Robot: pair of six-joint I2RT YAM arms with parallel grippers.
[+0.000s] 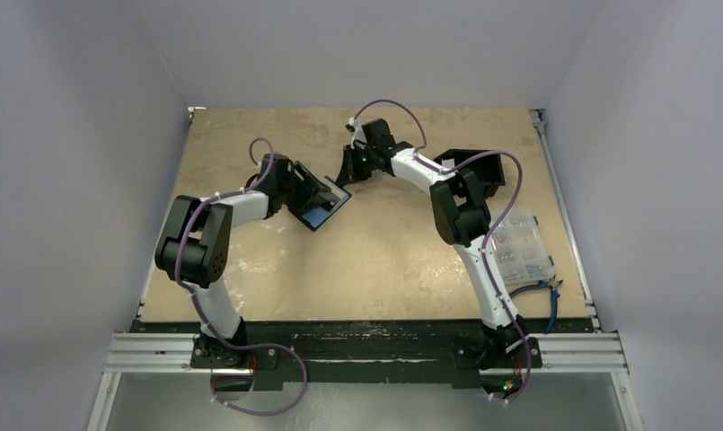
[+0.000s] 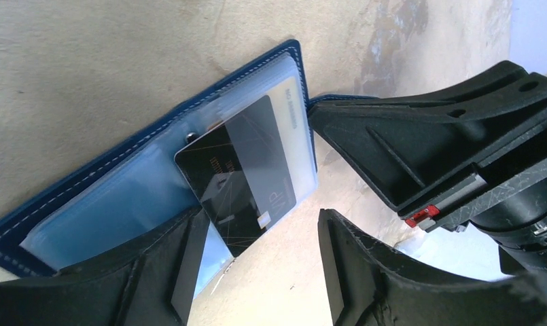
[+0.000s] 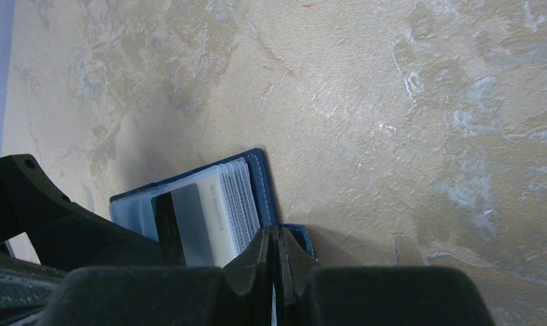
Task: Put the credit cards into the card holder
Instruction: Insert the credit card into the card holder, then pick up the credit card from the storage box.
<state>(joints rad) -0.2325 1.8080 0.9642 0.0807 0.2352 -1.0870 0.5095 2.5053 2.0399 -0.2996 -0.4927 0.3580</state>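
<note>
The card holder lies open on the table, out in the middle between the two arms; the right gripper has its fingers pressed together on the edge of the blue cover. If that pinch slips, the cover could flop shut or the whole holder could slide (it looks thin and light), and the pocket would move away from the card. The left gripper has its fingers apart; the black card sits partly inside a clear pocket, tilted, with its lower corner sticking out just beside one finger. I think a crooked push could jam the card on the pocket's edge, bend it, or pop it back out.

Off to the right, well apart, are a black box, then a clear box with little compartments, then a tool with blue handles by the table's edge; none of them stand in the way. The only tight spot is the two grippers; they are very near each other over the holder and could bump.
</note>
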